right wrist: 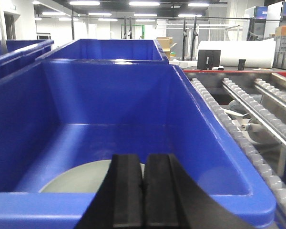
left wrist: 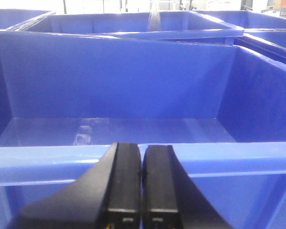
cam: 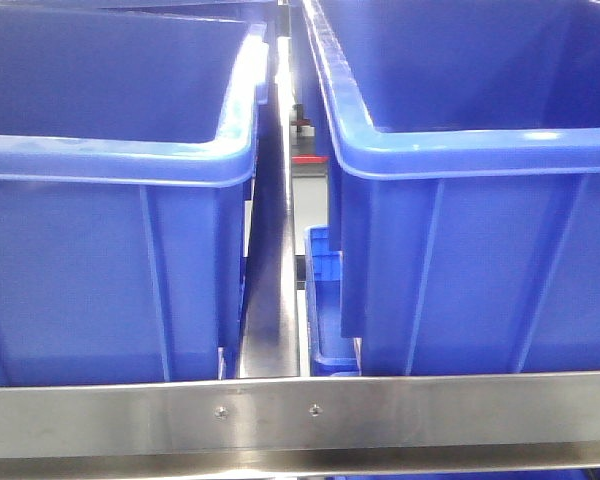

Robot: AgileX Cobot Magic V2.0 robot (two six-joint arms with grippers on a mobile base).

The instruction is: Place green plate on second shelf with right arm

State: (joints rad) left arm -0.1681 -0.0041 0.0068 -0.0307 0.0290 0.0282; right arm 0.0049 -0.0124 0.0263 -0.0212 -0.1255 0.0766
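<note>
The green plate [right wrist: 78, 179] lies flat on the floor of a blue bin [right wrist: 214, 143] in the right wrist view, partly hidden behind the bin's near rim and my fingers. My right gripper [right wrist: 144, 164] is shut and empty, held above the bin's near rim, just short of the plate. My left gripper [left wrist: 141, 155] is shut and empty, in front of the near rim of another blue bin [left wrist: 114, 86] whose floor is bare. The plate and both grippers are out of sight in the front view.
Two large blue bins [cam: 110, 150] [cam: 480, 150] stand side by side behind a steel shelf rail [cam: 300, 410], with a narrow gap between them. A smaller blue bin [cam: 325, 300] sits lower in the gap. A roller conveyor [right wrist: 238, 124] runs to the right of the plate's bin.
</note>
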